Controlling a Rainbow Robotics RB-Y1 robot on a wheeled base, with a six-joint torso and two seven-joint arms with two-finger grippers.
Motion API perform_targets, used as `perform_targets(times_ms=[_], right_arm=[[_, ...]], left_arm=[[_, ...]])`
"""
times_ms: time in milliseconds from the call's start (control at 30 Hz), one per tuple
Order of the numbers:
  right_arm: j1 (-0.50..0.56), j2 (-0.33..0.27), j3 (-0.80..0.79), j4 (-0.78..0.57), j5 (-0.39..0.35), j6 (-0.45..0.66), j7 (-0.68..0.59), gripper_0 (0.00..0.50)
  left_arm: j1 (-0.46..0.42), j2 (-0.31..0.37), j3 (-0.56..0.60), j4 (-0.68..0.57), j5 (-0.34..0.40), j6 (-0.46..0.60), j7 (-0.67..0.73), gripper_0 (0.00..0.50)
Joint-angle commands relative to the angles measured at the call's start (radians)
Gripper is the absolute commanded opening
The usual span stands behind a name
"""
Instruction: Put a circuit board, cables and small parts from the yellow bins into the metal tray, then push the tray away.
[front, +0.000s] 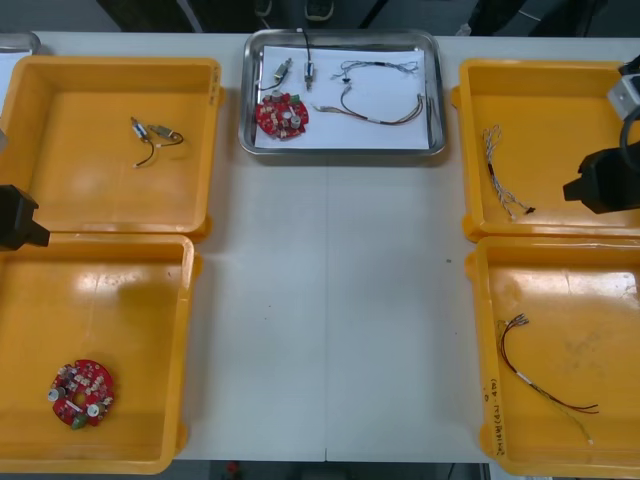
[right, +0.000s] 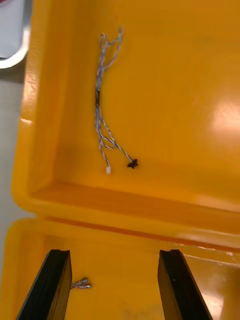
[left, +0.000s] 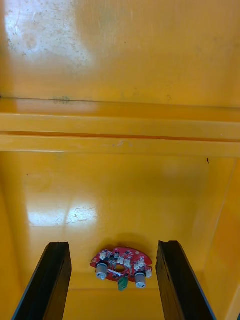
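The metal tray, white inside, stands at the far middle of the table. In it lie a red circuit board, small metal parts, a black cable and a red and yellow cable. My left gripper hangs at the table's left edge over the left bins. Its wrist view shows the gripper open, with another circuit board on the bin floor between its fingers. My right gripper hovers over the right bins and is open, a blue and white cable lying beyond it.
The far-left bin holds small metal parts. The near-left bin holds the second circuit board. The far-right bin holds the blue and white cable, the near-right bin a red and yellow cable.
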Motion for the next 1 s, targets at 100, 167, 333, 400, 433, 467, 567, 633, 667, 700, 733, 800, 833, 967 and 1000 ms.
perform_targets(times_ms=[100,167,333,400,433,467,567,633,667,700,733,800,833,967,1000], right_arm=[[0.103,-0.077,-0.101,-0.051,-0.045,0.003,-0.028,0.500],[0.129,-0.079,-0.115,-0.069,-0.047,0.003,-0.031,0.500],[0.198,-0.083,-0.136,-0.114,-0.049,0.003,-0.036,0.500],[0.215,-0.082,-0.141,-0.115,-0.049,0.003,-0.037,0.500],[0.219,-0.082,-0.142,-0.115,-0.049,0.003,-0.039,0.500],[0.222,-0.082,-0.144,-0.115,-0.049,0.003,-0.039,0.500],[0.248,-0.080,-0.147,-0.115,-0.050,0.003,-0.045,0.500],[0.281,-0.079,-0.150,-0.128,-0.056,0.003,-0.048,0.500],[0.287,-0.079,-0.150,-0.134,-0.058,0.003,-0.050,0.500],[0.305,-0.079,-0.150,-0.154,-0.061,0.003,-0.056,0.500],[0.311,-0.079,-0.150,-0.160,-0.062,0.003,-0.057,0.500],[0.325,-0.070,-0.150,-0.174,-0.067,0.003,-0.067,0.500],[0.328,-0.066,-0.152,-0.174,-0.068,0.003,-0.068,0.500],[0.334,-0.050,-0.155,-0.174,-0.068,0.003,-0.079,0.500],[0.336,-0.050,-0.155,-0.175,-0.068,0.003,-0.079,0.500]], left_arm=[[0.014,0.045,0.030,-0.016,0.007,0.007,-0.072,0.500],[0.014,0.045,0.030,-0.016,0.007,0.007,-0.072,0.500],[0.014,0.045,0.030,-0.016,0.007,0.007,-0.072,0.500],[0.014,0.045,0.030,-0.016,0.007,0.007,-0.072,0.500],[0.014,0.045,0.030,-0.016,0.007,0.007,-0.072,0.500],[0.014,0.045,0.030,-0.016,0.007,0.007,-0.072,0.500],[0.014,0.045,0.030,-0.016,0.007,0.007,-0.072,0.500],[0.014,0.045,0.030,-0.016,0.007,0.007,-0.072,0.500],[0.014,0.045,0.030,-0.016,0.007,0.007,-0.072,0.500],[0.014,0.045,0.030,-0.016,0.007,0.007,-0.072,0.500],[0.014,0.045,0.030,-0.016,0.007,0.007,-0.072,0.500],[0.014,0.045,0.030,-0.016,0.007,0.007,-0.072,0.500],[0.014,0.045,0.030,-0.016,0.007,0.007,-0.072,0.500],[0.014,0.045,0.030,-0.016,0.007,0.007,-0.072,0.500],[0.014,0.045,0.030,-0.016,0.007,0.007,-0.072,0.500]])
